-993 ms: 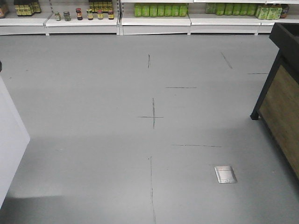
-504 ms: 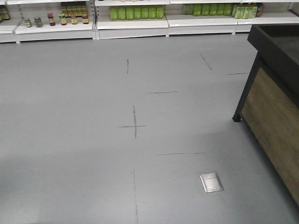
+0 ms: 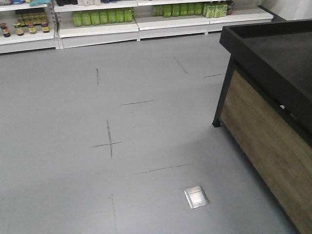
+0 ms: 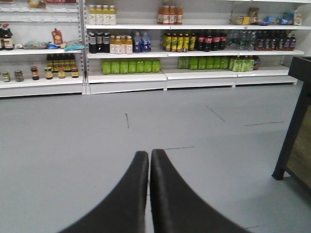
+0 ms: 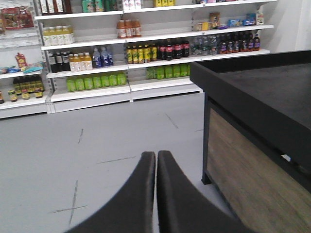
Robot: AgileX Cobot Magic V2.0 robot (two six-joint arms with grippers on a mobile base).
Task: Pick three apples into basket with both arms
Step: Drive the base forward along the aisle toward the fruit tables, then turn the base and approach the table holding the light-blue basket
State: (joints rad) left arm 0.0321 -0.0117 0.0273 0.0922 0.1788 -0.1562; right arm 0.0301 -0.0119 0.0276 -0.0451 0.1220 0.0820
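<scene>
No apples and no basket show in any view. My left gripper (image 4: 149, 154) is shut and empty, its black fingers pointing out over the grey floor toward the shelves. My right gripper (image 5: 156, 155) is shut and empty too, held over the floor to the left of a black display stand (image 5: 252, 97). Neither arm shows in the front view.
A black-topped stand with wood-panelled sides (image 3: 263, 126) fills the right of the front view; its top surface looks bare. White store shelves with green bottles (image 3: 102, 17) line the far wall. A metal floor plate (image 3: 196, 197) lies in the grey floor (image 3: 73, 107), which has dark marker lines.
The front view has swung to the right: shelves and floor marks slid left, and the black stand has come much further into view on the right.
</scene>
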